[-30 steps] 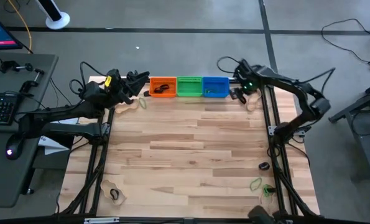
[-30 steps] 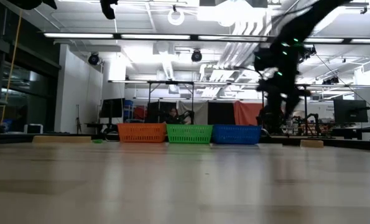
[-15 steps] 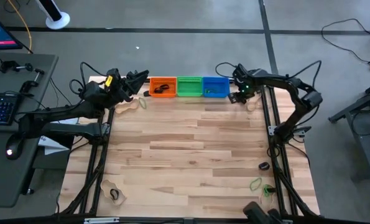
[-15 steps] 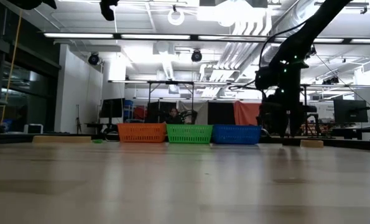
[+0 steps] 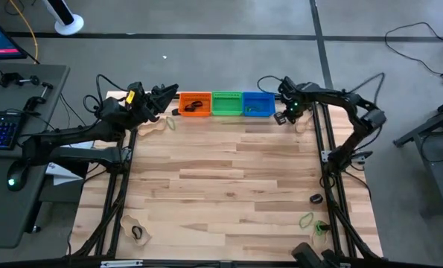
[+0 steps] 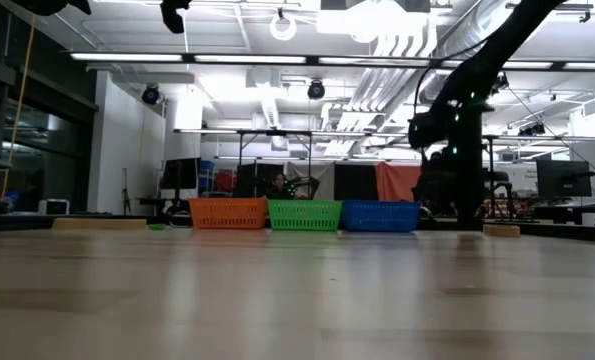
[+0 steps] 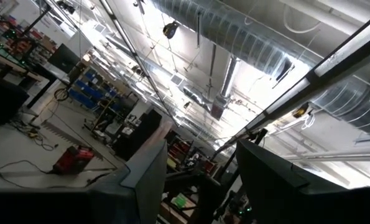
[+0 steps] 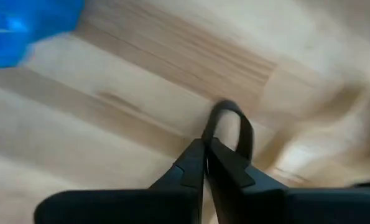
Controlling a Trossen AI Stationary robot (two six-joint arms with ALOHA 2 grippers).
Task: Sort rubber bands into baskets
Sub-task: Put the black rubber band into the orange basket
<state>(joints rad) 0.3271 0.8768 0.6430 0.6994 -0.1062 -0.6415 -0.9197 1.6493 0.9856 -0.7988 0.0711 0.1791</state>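
Note:
The orange basket [image 5: 195,104], green basket [image 5: 227,103] and blue basket [image 5: 258,104] stand in a row at the table's far edge. My right gripper [image 5: 283,117] points down at the tabletop just right of the blue basket and is shut on a black rubber band [image 8: 233,124]. My left gripper [image 5: 166,97] hangs open in the air left of the orange basket, tipped upward, with nothing between its fingers [image 7: 148,180]. More rubber bands lie loose: a black one [image 5: 316,198] and a green one [image 5: 306,219] at the near right, and a black one [image 5: 137,233] at the near left. My right gripper pinches the near side of the black band's loop [image 8: 214,132] between its two fingertips. The fingers come from above, pointing down. The rest of the loop [image 8: 242,127] curves out beyond the tips and lies on the wood.
Tan wavy-edged pieces lie by the far left corner [image 5: 154,126] and right of my right gripper. The blue basket's wall [image 8: 29,28] is close beside the pinched band. The table's middle [image 5: 221,171] is bare wood. Black frame rails run along both side edges.
My right gripper has come down onto the tabletop beside the blue basket. In the low view its fingers have drawn together. My left arm has kept still.

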